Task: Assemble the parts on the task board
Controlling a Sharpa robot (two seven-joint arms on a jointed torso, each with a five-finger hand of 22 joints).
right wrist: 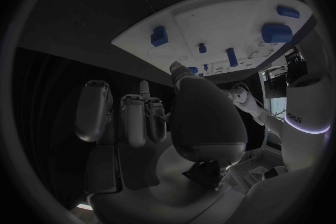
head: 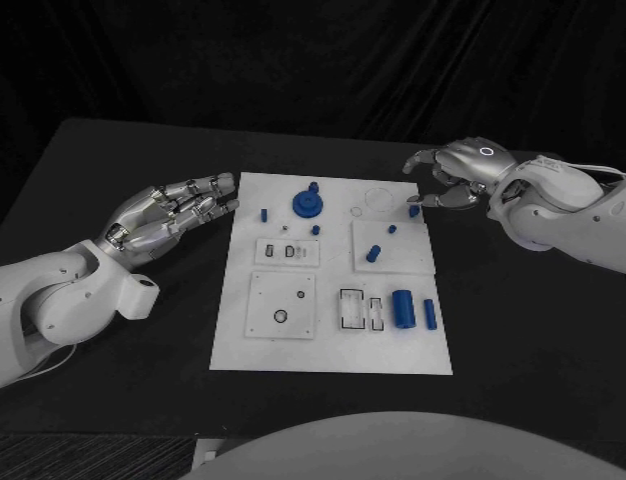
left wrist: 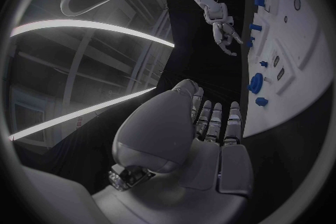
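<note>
left hand [head: 176, 212]: fingers apart, empty, just off task board [head: 328, 345] left edge
right hand [head: 450, 180]: fingers curled, grip unclear, at board's far right corner by small blue part [head: 414, 211]

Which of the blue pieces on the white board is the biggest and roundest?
The round blue part near the task board's far edge: a wide disc with a knob on top, while the others are pegs and cylinders.

My flat white rectangular task board [head: 328, 345] lies mid-table. On it, a blue round knobbed part [head: 307, 203] stands toward twelve o'clock, and two blue cylinder parts [head: 403, 310] lie toward five o'clock.
</note>
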